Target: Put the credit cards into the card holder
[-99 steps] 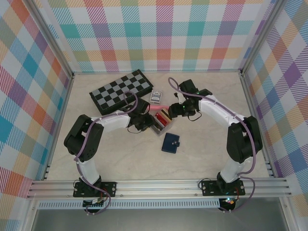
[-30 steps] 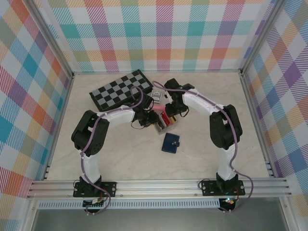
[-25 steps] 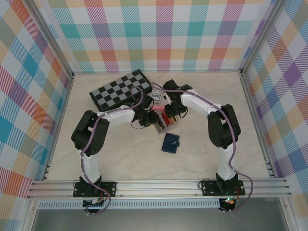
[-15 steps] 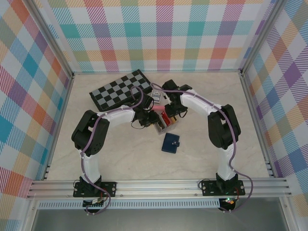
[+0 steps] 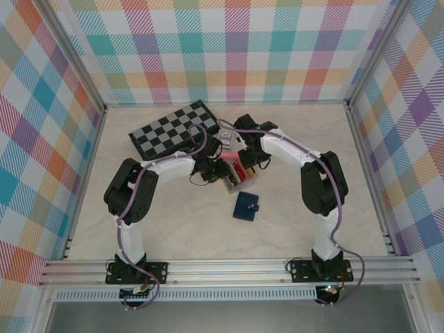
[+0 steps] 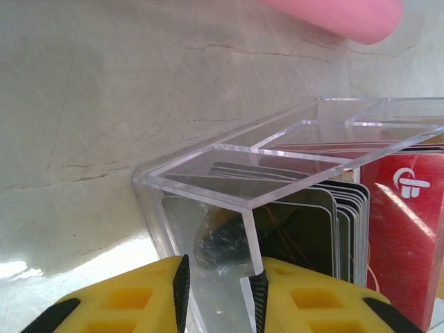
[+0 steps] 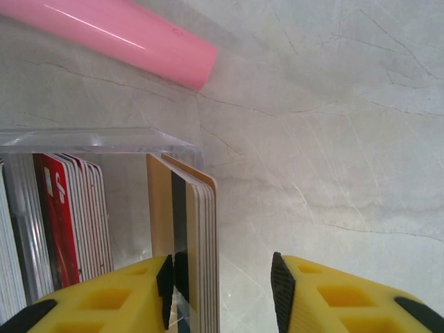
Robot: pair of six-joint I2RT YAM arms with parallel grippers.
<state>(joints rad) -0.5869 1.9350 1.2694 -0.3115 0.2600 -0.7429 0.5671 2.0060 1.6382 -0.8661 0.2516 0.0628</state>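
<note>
Credit cards (image 6: 406, 236): thin plastic rects w/ rounded corners, standing on edge, packed face to face in a row inside clear box (image 6: 277, 156). Thru box wall: grey/silver cards, then several white-edged ones, then a red card w/ white logo. At box's other end: a tan-faced stack (image 7: 198, 243) w/ black mag stripe, upright, right by box's end wall; inside or just outside, can't tell.

Card holder (image 5: 245, 206): small navy wallet, closed, snap tab visible on top, lying flat, near box but not touching, on box's near side in top view.
</note>
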